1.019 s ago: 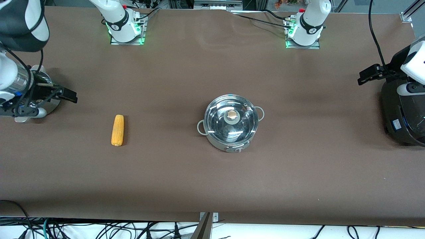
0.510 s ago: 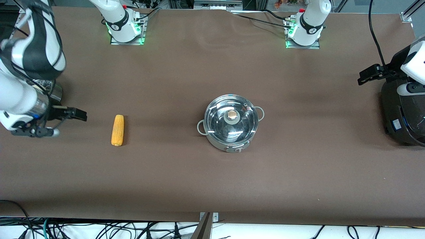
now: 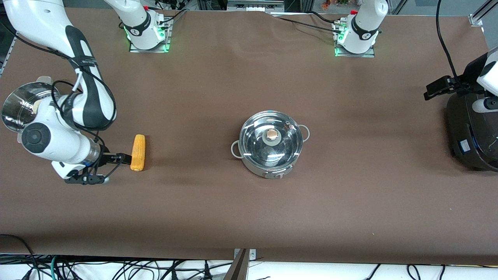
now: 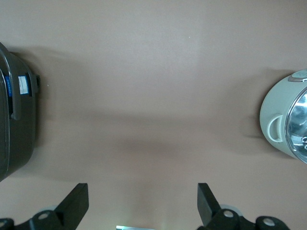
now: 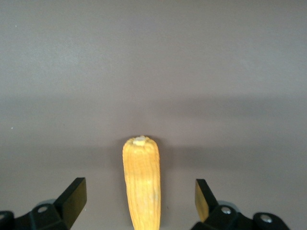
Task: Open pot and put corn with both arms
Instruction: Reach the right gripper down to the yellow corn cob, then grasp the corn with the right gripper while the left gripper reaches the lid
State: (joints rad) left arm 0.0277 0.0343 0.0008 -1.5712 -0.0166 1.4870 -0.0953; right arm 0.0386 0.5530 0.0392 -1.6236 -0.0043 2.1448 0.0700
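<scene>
I work at a wide table (image 3: 350, 202) covered in brown cloth. Tangled cables (image 3: 116, 270) hang on white flooring under its near edge.

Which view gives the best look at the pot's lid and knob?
The front view: the whole pot shows, glass lid on and tan knob at its centre. The left wrist view catches only the pot's side wall, one loop handle and part of the lid at the edge. The right wrist view shows none of it.
</scene>
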